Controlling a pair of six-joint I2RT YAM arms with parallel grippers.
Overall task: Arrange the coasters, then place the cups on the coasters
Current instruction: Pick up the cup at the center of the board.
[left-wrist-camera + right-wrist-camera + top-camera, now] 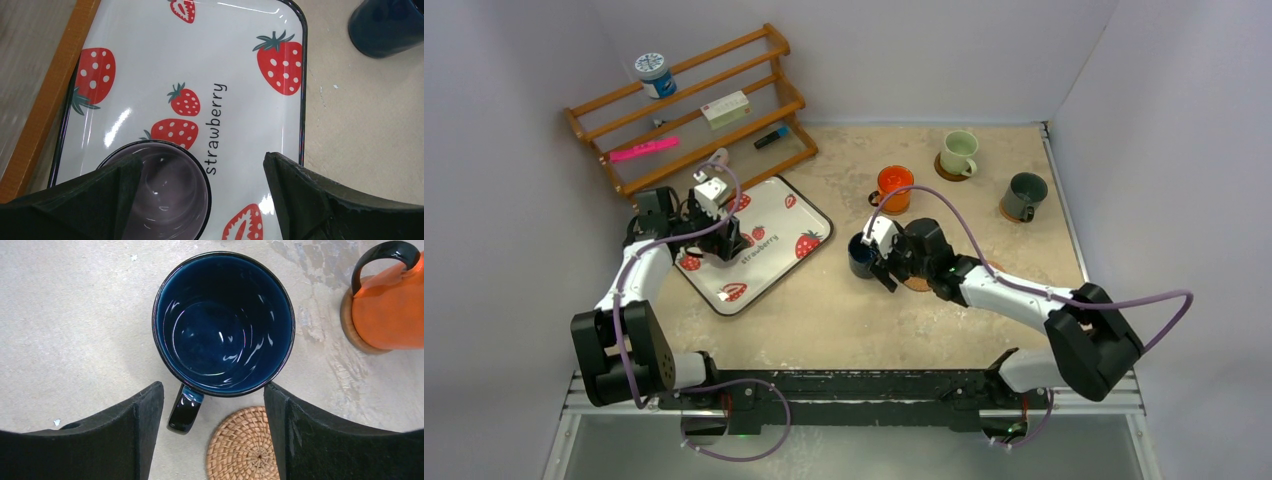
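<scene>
Cropped by bottom edge, between right gripper (212,392) fingers: wicker coaster (242,445). Cropped right of it: orange cup (392,310), coaster (350,325) beneath mostly covered. Half hidden behind left gripper (200,160) finger, bottom-cropped too: purple cup (170,195).

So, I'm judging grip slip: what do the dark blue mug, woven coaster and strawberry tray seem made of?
Dark blue mug: probably glazed ceramic, glossy with sharp highlights. Woven coaster: wicker or rattan by its matte spiral weave. Strawberry tray: glossy with bright glare, perhaps melamine or enamel.
</scene>
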